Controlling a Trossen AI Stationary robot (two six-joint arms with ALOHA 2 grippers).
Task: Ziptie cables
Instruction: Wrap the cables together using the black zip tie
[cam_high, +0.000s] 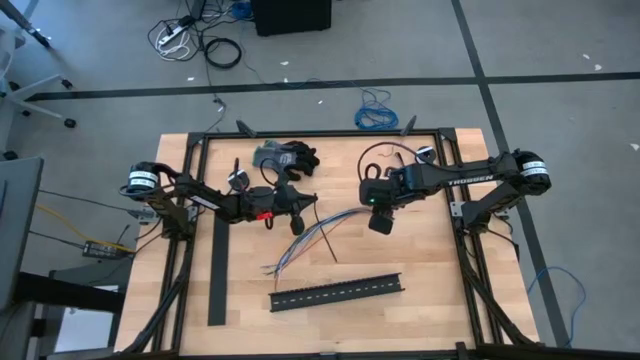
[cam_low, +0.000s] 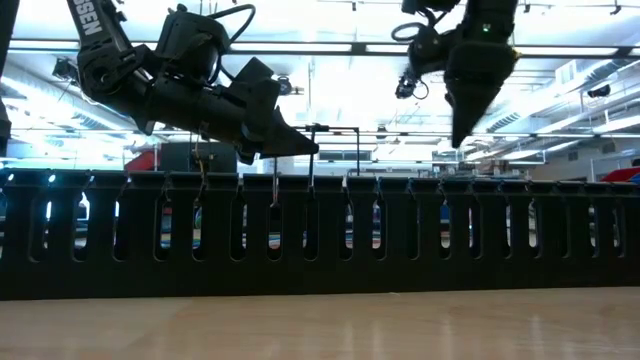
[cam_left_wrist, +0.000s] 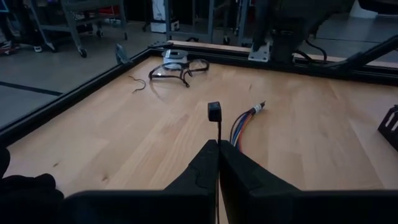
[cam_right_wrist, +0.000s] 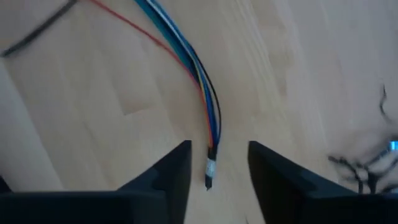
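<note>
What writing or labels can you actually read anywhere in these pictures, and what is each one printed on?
"TROSSEN": white letters along the right arm, seen from above.
"SEN": the end of the same kind of lettering on the left arm, cut off at the low view's edge.
Nothing readable shows on the cables, the black slotted channel or the table.

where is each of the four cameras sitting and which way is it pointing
High view: overhead, looking straight down; shows both arms, the cables and the slotted channel.
Low view: tabletop height, looking level through the channel; both grippers hang above.
Left wrist view: on the left arm, looking past the left gripper, shut on a zip tie.
Right wrist view: on the right arm, looking down at the table past the open right gripper.
Shared: both wrist views show the cables' bundled end.
</note>
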